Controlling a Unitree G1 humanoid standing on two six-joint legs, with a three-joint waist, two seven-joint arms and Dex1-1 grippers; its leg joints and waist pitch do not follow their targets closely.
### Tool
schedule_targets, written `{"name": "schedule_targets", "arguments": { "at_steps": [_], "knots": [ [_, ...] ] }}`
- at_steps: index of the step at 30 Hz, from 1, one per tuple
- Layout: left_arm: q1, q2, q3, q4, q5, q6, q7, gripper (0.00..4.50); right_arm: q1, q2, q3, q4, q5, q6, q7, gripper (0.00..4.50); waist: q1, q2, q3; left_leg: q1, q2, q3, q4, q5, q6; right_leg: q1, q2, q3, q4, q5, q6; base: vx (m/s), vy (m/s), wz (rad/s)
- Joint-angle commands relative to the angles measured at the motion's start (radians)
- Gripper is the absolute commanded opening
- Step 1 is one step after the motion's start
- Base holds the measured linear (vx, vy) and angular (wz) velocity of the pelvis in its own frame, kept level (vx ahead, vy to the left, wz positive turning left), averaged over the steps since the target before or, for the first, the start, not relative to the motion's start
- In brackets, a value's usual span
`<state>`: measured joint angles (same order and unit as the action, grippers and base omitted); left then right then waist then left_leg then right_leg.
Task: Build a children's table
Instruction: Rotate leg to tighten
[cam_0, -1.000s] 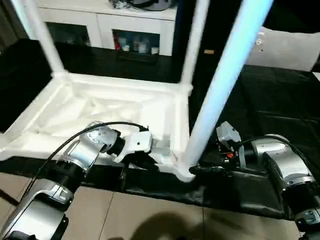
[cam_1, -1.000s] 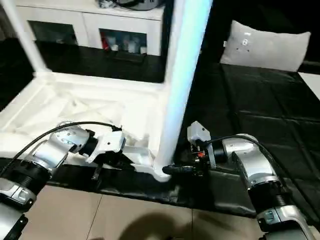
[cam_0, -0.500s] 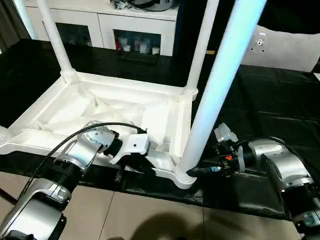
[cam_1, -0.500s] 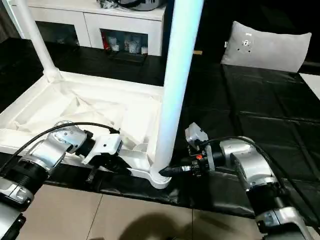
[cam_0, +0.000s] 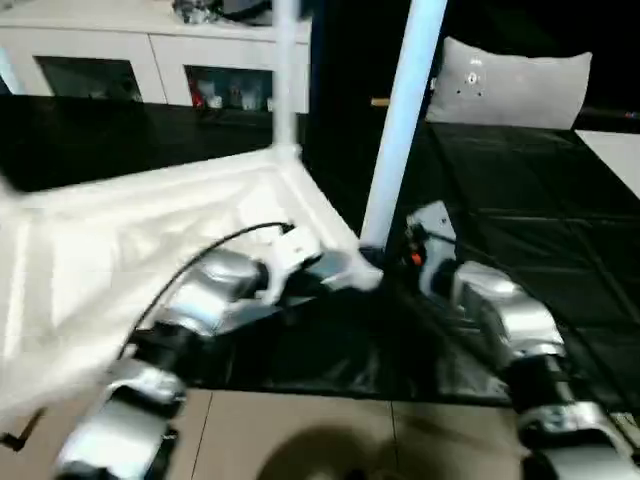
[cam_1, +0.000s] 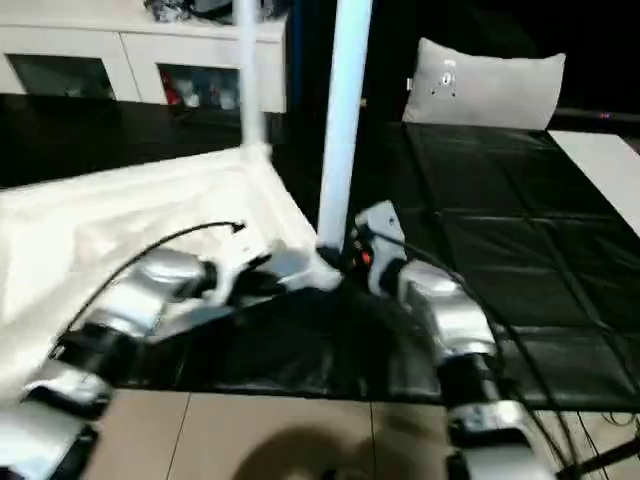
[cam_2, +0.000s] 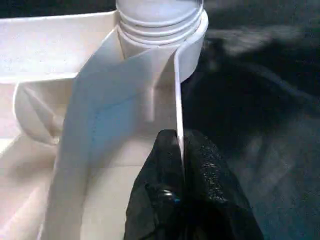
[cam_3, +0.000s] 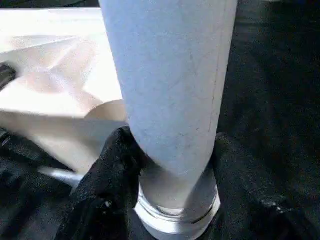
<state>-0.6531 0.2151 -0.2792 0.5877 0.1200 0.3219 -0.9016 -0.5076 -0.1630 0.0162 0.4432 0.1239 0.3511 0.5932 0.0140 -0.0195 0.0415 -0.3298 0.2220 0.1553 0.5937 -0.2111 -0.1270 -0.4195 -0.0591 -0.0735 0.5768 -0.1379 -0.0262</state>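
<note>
- The near upright leg blocked the corner, with the right gripper closed round its base.
- The left gripper pinched the tabletop rim just beside that corner socket.
- A far leg rose at the back corner; open room lay between the two legs.
- Black matting on the right lay open up to the grey cushion.

Smooth white plastic tabletop and matt tube leg; textured black rubbery fingers.
</note>
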Motion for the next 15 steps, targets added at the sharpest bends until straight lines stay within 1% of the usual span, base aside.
{"name": "schedule_targets", "arguments": {
  "at_steps": [1, 2, 3, 4, 5, 7, 9, 10, 11, 12, 13, 14, 15],
  "knots": [
    [-0.016, -0.056, -0.020, -0.050, -0.015, -0.011, 0.015, 0.00, -0.002, 0.034, 0.042, 0.008, 0.000, -0.009, 0.004, 1.94, 0.008, -0.007, -0.057, -0.016, -0.016, 0.015, -0.067, -0.185, 0.067, 0.055, -0.053, 0.023, -0.091, -0.521, -0.080, 0.000, 0.000, 0.00],
    [-0.016, -0.057, -0.021, -0.051, -0.014, -0.010, 0.017, 0.00, -0.002, 0.035, 0.043, 0.008, 0.000, -0.012, 0.004, 2.27, 0.009, -0.006, -0.059, -0.017, -0.014, 0.014, -0.068, -0.179, 0.069, 0.057, -0.054, 0.024, -0.087, -0.505, -0.084, 0.000, 0.000, 0.00],
    [-0.014, -0.052, -0.025, -0.056, -0.006, -0.013, 0.016, 0.00, 0.005, 0.031, 0.044, 0.001, 0.007, -0.031, 0.023, 2.61, 0.011, -0.005, -0.060, -0.019, -0.011, 0.014, -0.070, -0.166, 0.074, 0.058, -0.054, 0.027, -0.082, -0.464, -0.097, 0.000, 0.000, 0.00],
    [-0.013, -0.049, -0.027, -0.059, -0.003, -0.014, 0.016, 0.00, 0.010, 0.028, 0.046, -0.005, 0.011, -0.037, 0.029, 2.61, 0.012, -0.004, -0.061, -0.021, -0.010, 0.014, -0.070, -0.156, 0.078, 0.060, -0.054, 0.029, -0.077, -0.425, -0.111, 0.000, 0.000, 0.00],
    [-0.012, -0.043, -0.028, -0.060, -0.001, -0.017, 0.014, 0.00, 0.015, 0.023, 0.045, -0.010, 0.015, -0.043, 0.036, 2.60, 0.013, -0.004, -0.061, -0.021, -0.009, 0.014, -0.070, -0.152, 0.079, 0.061, -0.055, 0.029, -0.075, -0.409, -0.118, 0.000, 0.000, 0.00],
    [-0.010, -0.016, -0.035, -0.060, 0.009, -0.038, -0.002, 0.00, 0.032, -0.002, 0.038, -0.028, 0.031, -0.073, 0.074, 2.88, 0.018, -0.004, -0.062, -0.020, -0.007, 0.016, -0.070, -0.142, 0.084, 0.063, -0.056, 0.033, -0.069, -0.360, -0.142, 0.000, 0.000, 0.00],
    [-0.008, -0.004, -0.041, -0.060, 0.011, -0.050, -0.013, 0.00, 0.038, -0.011, 0.034, -0.038, 0.042, -0.081, 0.096, 3.07, 0.023, -0.005, -0.063, -0.021, -0.008, 0.017, -0.070, -0.130, 0.090, 0.066, -0.056, 0.034, -0.066, -0.331, -0.153, 0.000, 0.000, 0.00],
    [-0.003, 0.033, -0.058, -0.056, 0.021, -0.090, -0.050, 0.00, 0.051, -0.040, 0.023, -0.059, 0.060, -0.098, 0.160, 3.07, 0.027, -0.001, -0.065, -0.020, -0.008, 0.016, -0.070, -0.128, 0.092, 0.068, -0.057, 0.034, -0.064, -0.317, -0.155, 0.000, 0.000, 0.00],
    [-0.003, 0.036, -0.060, -0.056, 0.022, -0.094, -0.054, 0.00, 0.052, -0.043, 0.022, -0.061, 0.062, -0.100, 0.166, 3.10, 0.026, -0.002, -0.064, -0.021, -0.007, 0.017, -0.070, -0.126, 0.096, 0.069, -0.056, 0.035, -0.064, -0.308, -0.158, 0.000, 0.000, 0.00],
    [0.003, 0.061, -0.070, -0.055, 0.027, -0.117, -0.086, 0.00, 0.060, -0.073, 0.025, -0.069, 0.065, -0.113, 0.218, 3.34, 0.026, -0.002, -0.063, -0.023, -0.007, 0.017, -0.070, -0.126, 0.097, 0.069, -0.056, 0.035, -0.062, -0.297, -0.164, 0.000, 0.000, 0.00],
    [0.007, 0.076, -0.077, -0.053, 0.030, -0.129, -0.107, 0.00, 0.063, -0.093, 0.029, -0.066, 0.065, -0.125, 0.248, 3.34, 0.027, -0.001, -0.064, -0.022, -0.006, 0.017, -0.070, -0.123, 0.096, 0.069, -0.057, 0.036, -0.061, -0.289, -0.169, 0.000, 0.000, 0.00],
    [0.012, 0.096, -0.088, -0.052, 0.036, -0.156, -0.134, 0.00, 0.067, -0.116, 0.032, -0.063, 0.067, -0.138, 0.286, 3.45, 0.029, 0.001, -0.063, -0.021, -0.005, 0.016, -0.070, -0.127, 0.097, 0.068, -0.058, 0.035, -0.061, -0.292, -0.172, 0.000, 0.000, 0.00],
    [0.021, 0.120, -0.100, -0.053, 0.035, -0.209, -0.179, 0.00, 0.071, -0.140, 0.036, -0.060, 0.072, -0.155, 0.330, 3.51, 0.027, 0.000, -0.062, -0.021, -0.004, 0.018, -0.070, -0.143, 0.097, 0.068, -0.057, 0.035, -0.062, -0.302, -0.172, 0.000, 0.000, 0.00]
  ]
}}
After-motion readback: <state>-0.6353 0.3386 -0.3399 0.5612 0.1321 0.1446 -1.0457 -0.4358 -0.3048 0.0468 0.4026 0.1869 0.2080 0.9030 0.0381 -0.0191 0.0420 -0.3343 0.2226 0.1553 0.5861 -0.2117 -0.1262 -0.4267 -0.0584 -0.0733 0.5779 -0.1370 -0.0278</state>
